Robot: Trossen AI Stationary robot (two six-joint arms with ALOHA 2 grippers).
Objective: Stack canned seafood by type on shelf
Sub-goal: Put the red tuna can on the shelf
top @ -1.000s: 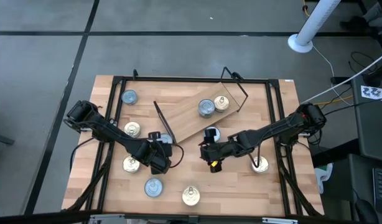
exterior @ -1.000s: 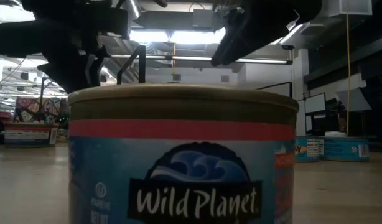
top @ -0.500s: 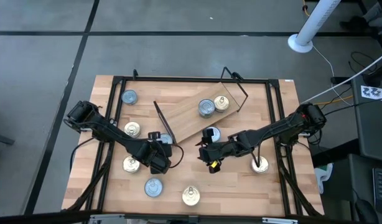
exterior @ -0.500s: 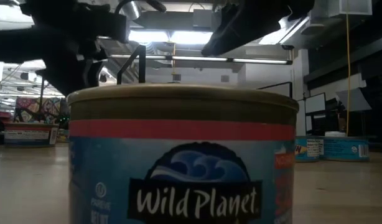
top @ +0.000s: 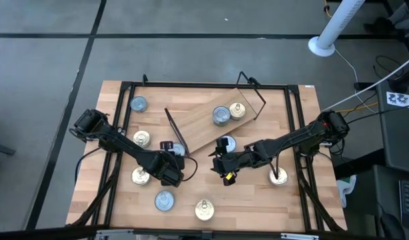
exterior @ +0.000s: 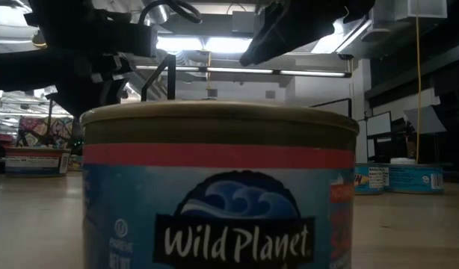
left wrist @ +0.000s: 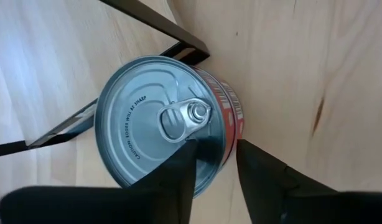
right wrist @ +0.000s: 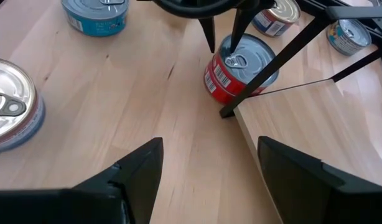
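We see a short round tin [left wrist: 169,121] with a silvery pull-ring lid and a red-banded side, standing upright on the light wooden tabletop [top: 251,200] with its lid facing up. It sits against the black wire leg frame [right wrist: 284,59] at the near left end of the light wooden plank shelf [top: 214,123], whose long axis runs diagonally from near left to far right. The left gripper [left wrist: 214,160] has one finger on the lid and one outside the rim, closing over its edge. The right gripper [right wrist: 206,165] hangs nearby, its fingers spread apart and empty.
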